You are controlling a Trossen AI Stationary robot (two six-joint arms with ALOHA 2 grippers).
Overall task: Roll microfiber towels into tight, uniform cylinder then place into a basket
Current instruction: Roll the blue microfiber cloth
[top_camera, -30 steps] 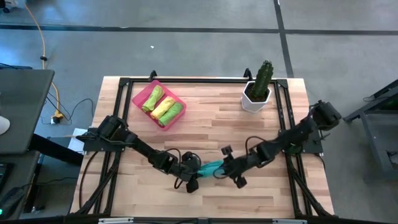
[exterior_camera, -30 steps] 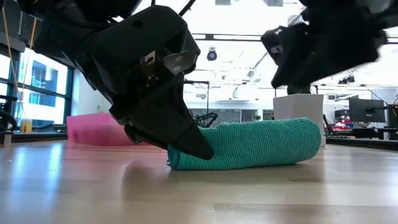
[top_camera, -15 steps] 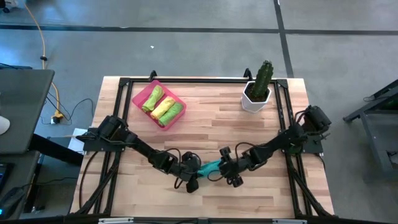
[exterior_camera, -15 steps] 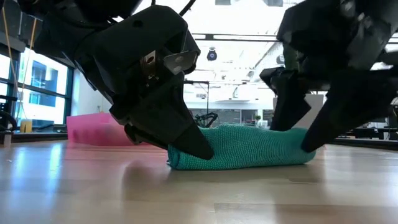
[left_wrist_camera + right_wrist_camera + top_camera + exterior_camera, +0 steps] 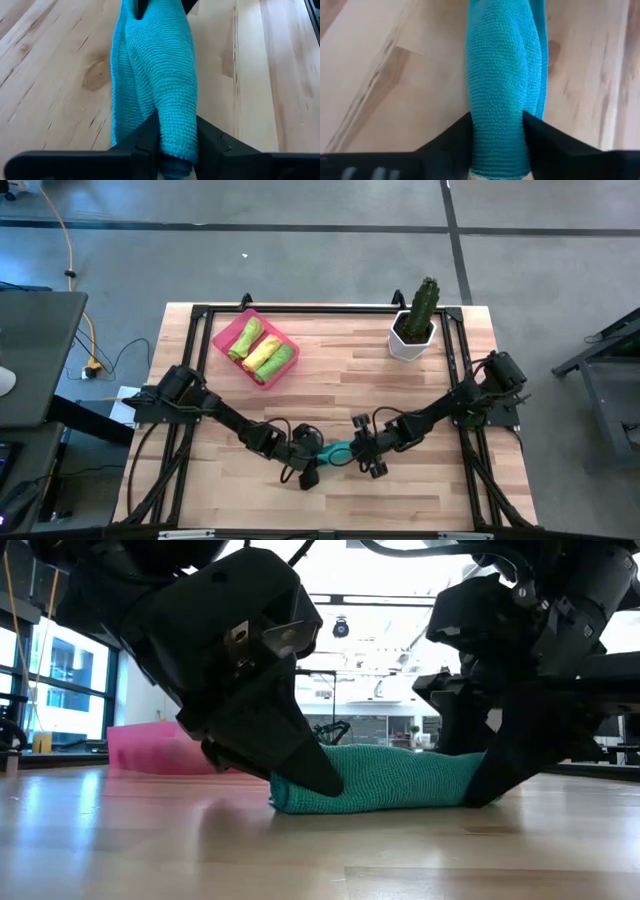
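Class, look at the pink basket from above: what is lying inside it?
Inside the pink basket lie three rolled towels side by side: a lime green towel, a yellow towel and a second green towel. The basket floor beneath them is covered, so anything under them cannot be seen.

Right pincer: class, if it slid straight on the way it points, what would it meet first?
Probably the table top, right under the end of the rolled teal towel that the right pincer is clamped on.

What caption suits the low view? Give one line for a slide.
Left gripper and right gripper pinch opposite ends of the rolled teal towel on the table.
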